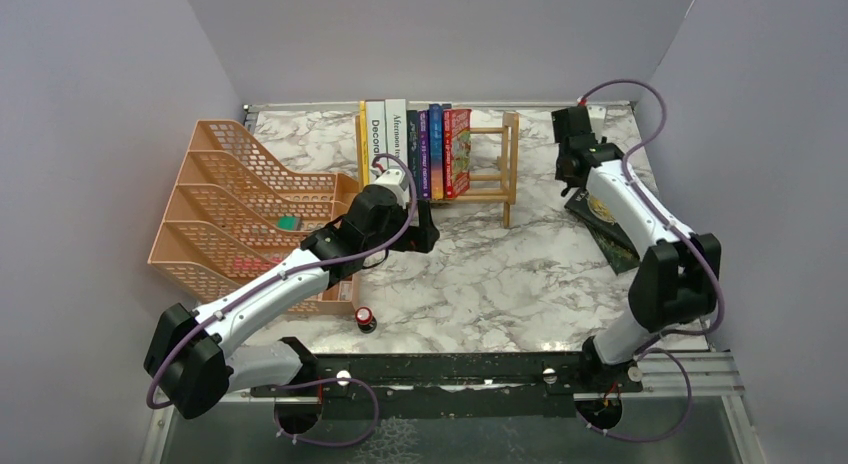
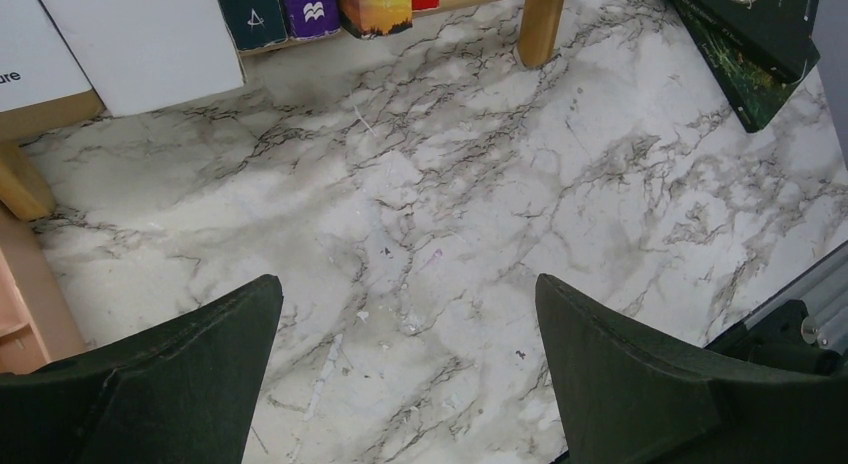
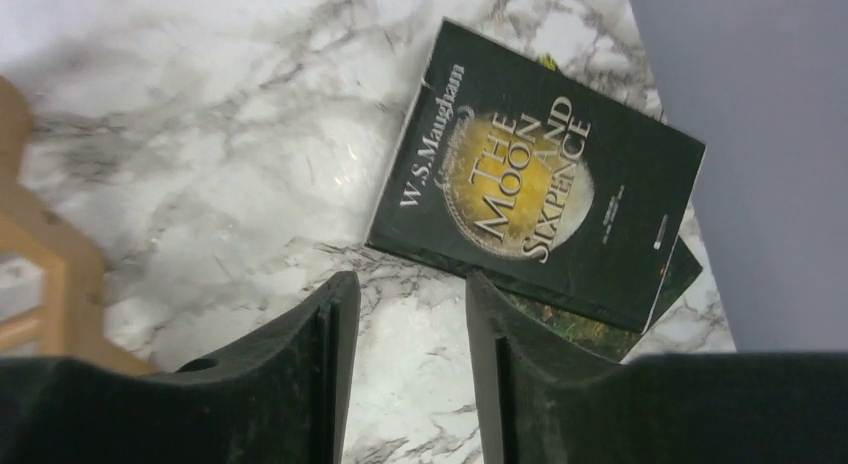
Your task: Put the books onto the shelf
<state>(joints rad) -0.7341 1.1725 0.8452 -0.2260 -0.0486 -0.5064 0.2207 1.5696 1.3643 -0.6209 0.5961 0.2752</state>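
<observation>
from my feed: grey walls (image 1: pixel 430 34) on three sides | white marble tabletop (image 1: pixel 500 274), grey veins | light soft, even

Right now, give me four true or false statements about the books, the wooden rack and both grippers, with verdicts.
1. The dark green book with the gold disc lies flat on the white marble table. True.
2. The right gripper is clamped on that book. False: its jaws stand apart, holding nothing.
3. The left gripper is wide open and empty. True.
4. The light-wood slatted shelf holds no books. False: a row of upright books stands in it.
</observation>
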